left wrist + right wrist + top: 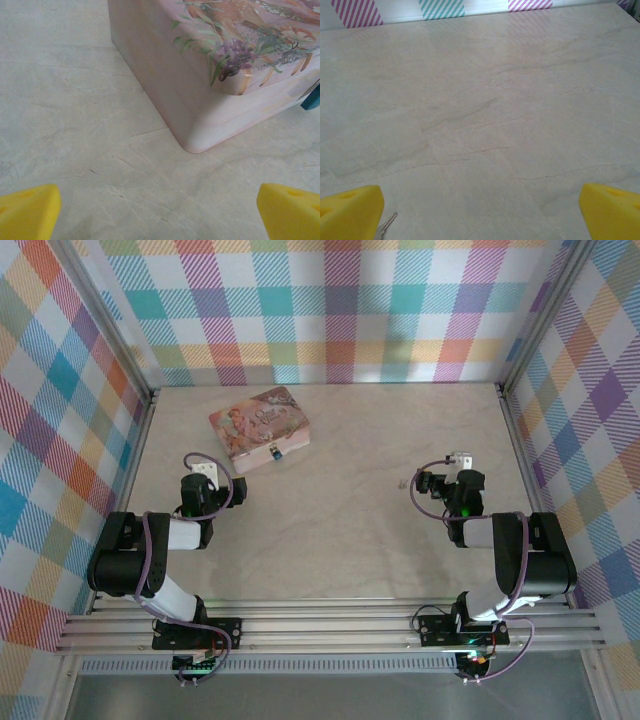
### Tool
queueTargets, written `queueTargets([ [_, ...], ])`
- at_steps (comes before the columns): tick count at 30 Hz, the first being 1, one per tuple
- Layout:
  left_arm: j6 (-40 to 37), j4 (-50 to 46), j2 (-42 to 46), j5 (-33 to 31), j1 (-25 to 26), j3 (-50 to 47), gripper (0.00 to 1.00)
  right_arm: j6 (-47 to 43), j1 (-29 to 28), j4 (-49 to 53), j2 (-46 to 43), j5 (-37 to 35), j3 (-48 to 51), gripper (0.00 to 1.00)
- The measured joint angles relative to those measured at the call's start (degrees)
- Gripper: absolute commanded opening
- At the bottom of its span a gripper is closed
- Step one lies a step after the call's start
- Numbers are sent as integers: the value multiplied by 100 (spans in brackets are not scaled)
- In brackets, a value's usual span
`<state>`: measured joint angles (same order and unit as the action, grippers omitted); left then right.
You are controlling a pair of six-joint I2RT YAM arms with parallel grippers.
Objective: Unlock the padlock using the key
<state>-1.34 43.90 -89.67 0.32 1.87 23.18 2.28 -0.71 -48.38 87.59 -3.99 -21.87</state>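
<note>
The tiny blue padlock hangs on the front of a pink floral tin; in the left wrist view a sliver of the padlock shows at the right edge, beside the tin. My left gripper stands open just left of and nearer than the tin's corner, its yellow fingertips far apart with nothing between them. The small metal key lies flat on the table, left of my right gripper. The right gripper is open, the key just beside its left fingertip.
Plaid walls with metal rails enclose the pale marbled table on three sides. Bare tabletop lies between the two arms and beyond the right gripper up to the back wall.
</note>
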Motion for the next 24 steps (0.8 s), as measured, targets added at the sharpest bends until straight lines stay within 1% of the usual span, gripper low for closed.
queueTargets([
  [11,-2,-68,0,-2,0,50,100,-2,0,52,0,22,-17,100],
  [15,0,-529,105,-63,0,345,100,-20,0,271,-2,79,-131,100],
  [18,0,-925,352,-116,0,562,100,-24,0,695,-127,160,-297,100],
  [24,81,-1808,966,-341,0,774,100,59,0,2168,-422,302,-1169,100],
])
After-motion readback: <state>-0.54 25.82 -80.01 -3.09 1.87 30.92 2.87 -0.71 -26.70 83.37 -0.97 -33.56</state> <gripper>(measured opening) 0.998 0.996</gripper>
